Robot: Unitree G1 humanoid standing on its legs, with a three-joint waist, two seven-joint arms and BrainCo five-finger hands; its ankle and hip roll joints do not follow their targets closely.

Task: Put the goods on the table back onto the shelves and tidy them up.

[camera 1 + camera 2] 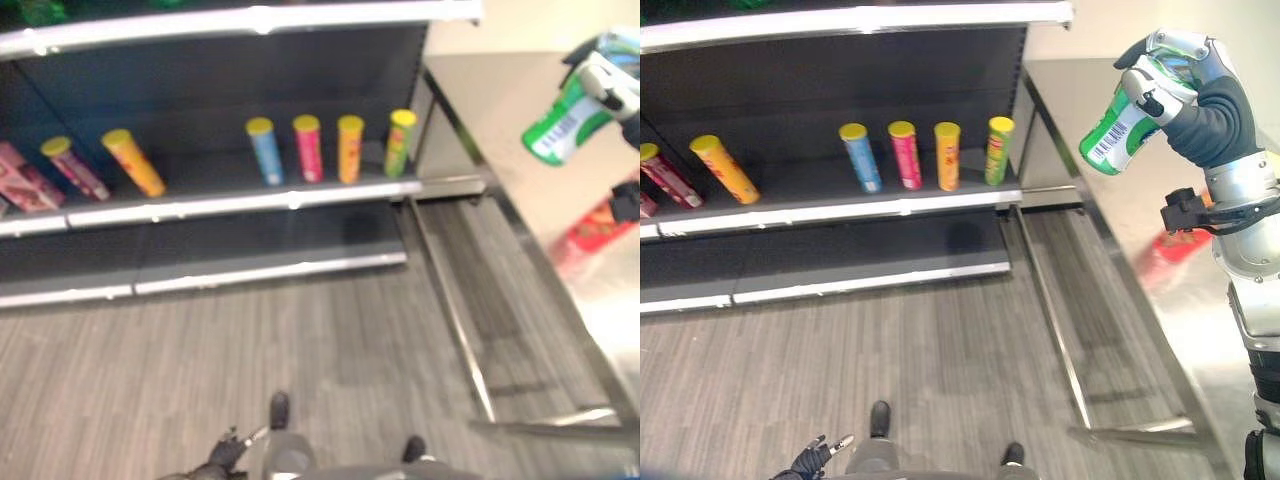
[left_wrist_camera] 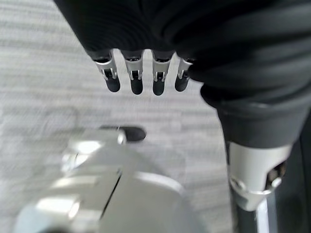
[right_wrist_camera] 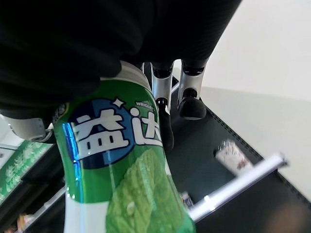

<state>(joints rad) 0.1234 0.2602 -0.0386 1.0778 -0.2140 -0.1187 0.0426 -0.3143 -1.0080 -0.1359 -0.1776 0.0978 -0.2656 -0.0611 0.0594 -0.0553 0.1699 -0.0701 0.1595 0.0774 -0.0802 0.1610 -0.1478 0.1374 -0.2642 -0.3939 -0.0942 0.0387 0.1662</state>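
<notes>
My right hand (image 1: 1205,95) is raised above the steel table (image 1: 1090,100) at the right and shut on a green-and-white canister (image 1: 1118,132), which it holds tilted. From the right wrist the same canister (image 3: 121,184) sits under the palm, with fingertips (image 3: 192,99) curled past it. To the left, the dark shelf (image 1: 840,212) carries upright tubes: blue (image 1: 860,158), pink (image 1: 905,155), orange (image 1: 947,155) and green-yellow (image 1: 998,150). My left hand (image 1: 815,460) hangs low by my side, its fingers (image 2: 136,80) straight over the floor.
A yellow tube (image 1: 725,168) and a dark pink one (image 1: 670,178) stand on the shelf's left part. A red packet (image 1: 1172,255) lies on the table below my right arm. The table's metal frame (image 1: 1050,300) stands between shelf and table over grey plank floor.
</notes>
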